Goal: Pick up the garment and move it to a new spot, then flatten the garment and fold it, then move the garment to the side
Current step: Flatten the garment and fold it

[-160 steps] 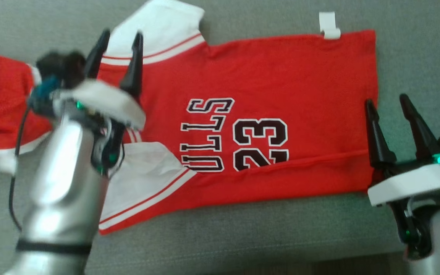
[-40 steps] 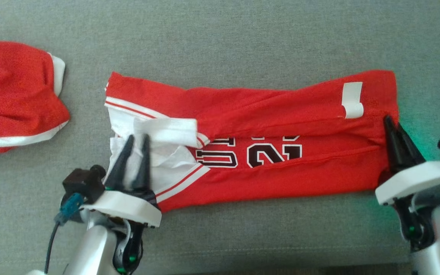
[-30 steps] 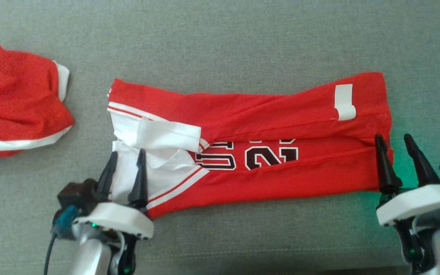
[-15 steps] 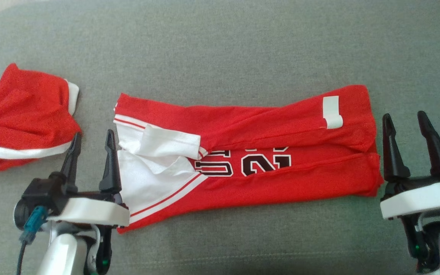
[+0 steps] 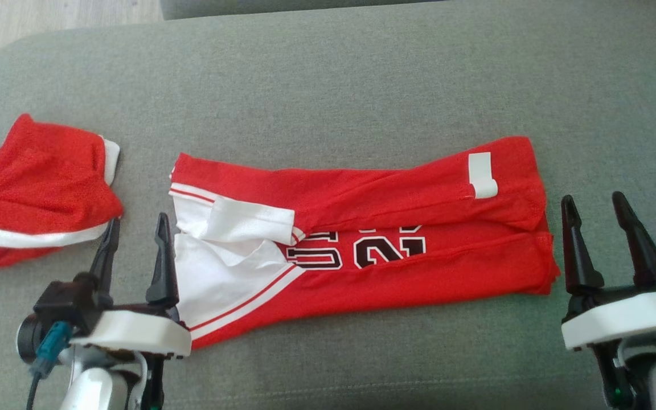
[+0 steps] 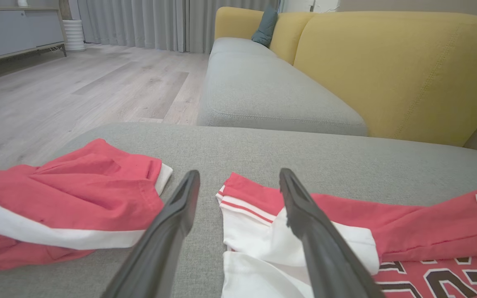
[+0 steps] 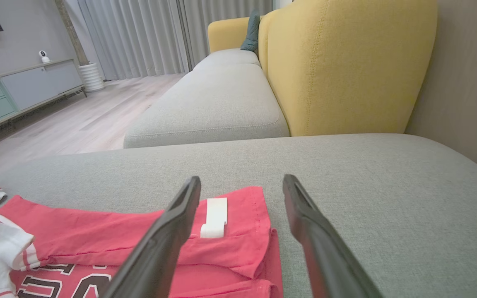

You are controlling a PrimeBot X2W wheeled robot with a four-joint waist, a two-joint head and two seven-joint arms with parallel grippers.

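Left end effector and right end effector have backed off the garment ends, jaws apart, empty. Lengthwise fold laid; crosswise fold judged next.

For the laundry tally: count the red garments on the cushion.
2: a folded red-and-white jersey at centre; a crumpled red garment with white trim to its left, partly out of frame.

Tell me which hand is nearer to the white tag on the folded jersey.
Right. The right hand sits just beyond the jersey's hem end, beside the white tag; the left hand is at the opposite, sleeve end.
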